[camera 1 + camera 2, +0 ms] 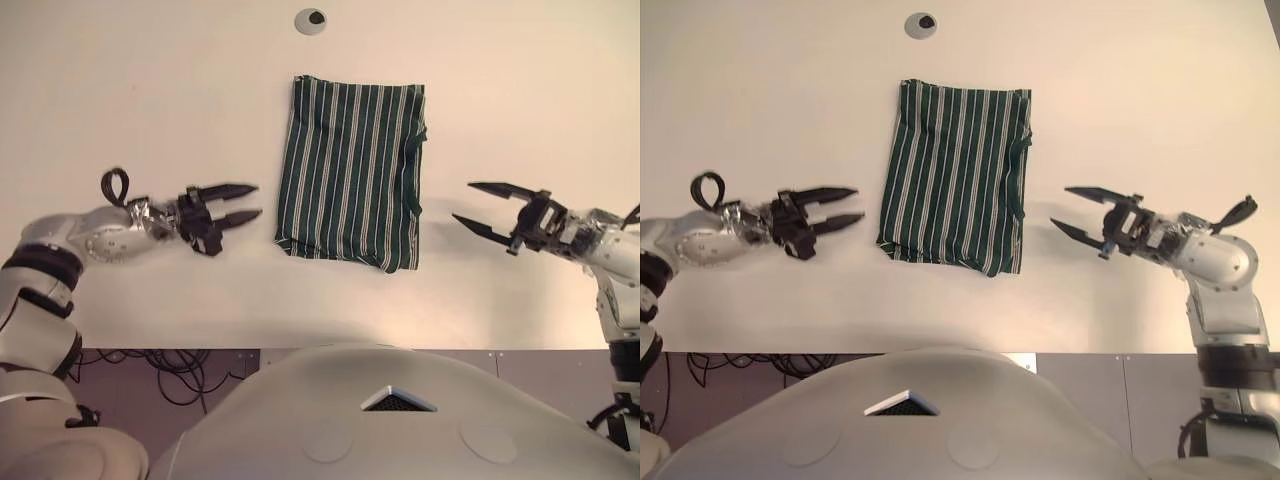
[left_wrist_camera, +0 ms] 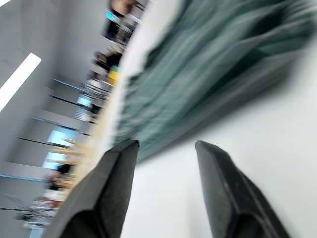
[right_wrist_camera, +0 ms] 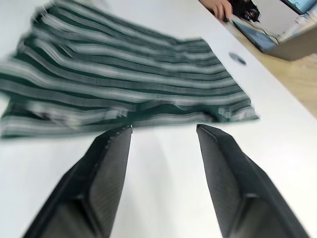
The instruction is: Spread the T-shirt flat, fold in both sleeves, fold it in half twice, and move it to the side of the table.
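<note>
The T-shirt (image 1: 351,172), dark green with white stripes, lies folded into a tall rectangle in the middle of the white table (image 1: 150,90). Its near edge is a little uneven. My left gripper (image 1: 250,201) is open, just off the shirt's near left corner, fingers pointing at the cloth without touching it. My right gripper (image 1: 468,203) is open too, a short way off the shirt's right edge. The left wrist view has the striped T-shirt (image 2: 208,64) beyond the open fingers (image 2: 218,183). In the right wrist view the T-shirt (image 3: 124,94) lies ahead of the fingers (image 3: 111,163).
A round cable port (image 1: 311,20) sits in the table beyond the shirt's far edge. Bare tabletop lies to the left and right of the shirt. The table's near edge (image 1: 300,348) runs just below both arms, with cables hanging under it at the left.
</note>
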